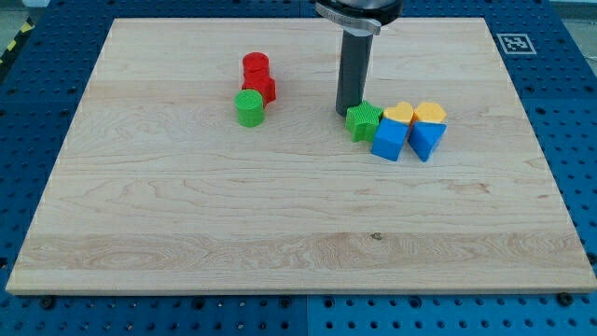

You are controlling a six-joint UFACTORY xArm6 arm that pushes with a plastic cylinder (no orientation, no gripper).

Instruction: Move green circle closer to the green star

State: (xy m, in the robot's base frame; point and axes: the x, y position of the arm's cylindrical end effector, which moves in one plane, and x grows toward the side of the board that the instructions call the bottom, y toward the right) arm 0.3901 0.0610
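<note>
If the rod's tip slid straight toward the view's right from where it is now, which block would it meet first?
Most likely the green star: my tip sits just at its left edge, apparently touching. Behind the star lie the yellow blocks and blue blocks. Depth is hard to judge.

rod: dark grey to black, plain, under a black-and-silver collar
my tip point(346, 112): dark, the same shade as the rod
green star point(364, 121): bright green, ridged sides, just right of my tip
green circle point(250, 107): bright green, plain, well left of my tip
red blocks point(256, 77): two, glossy red, left of my tip, shapes hard to tell
yellow blocks point(414, 114): two, warm yellow-orange, right of my tip beyond the star
blue blocks point(408, 140): two, mid blue, right of my tip
tabletop point(280, 233): pale wood with light grain and one small dark knot
surround point(37, 93): deep blue, dotted with a regular grid of holes
marker point(513, 43): black-and-white square pattern at the far right corner
</note>
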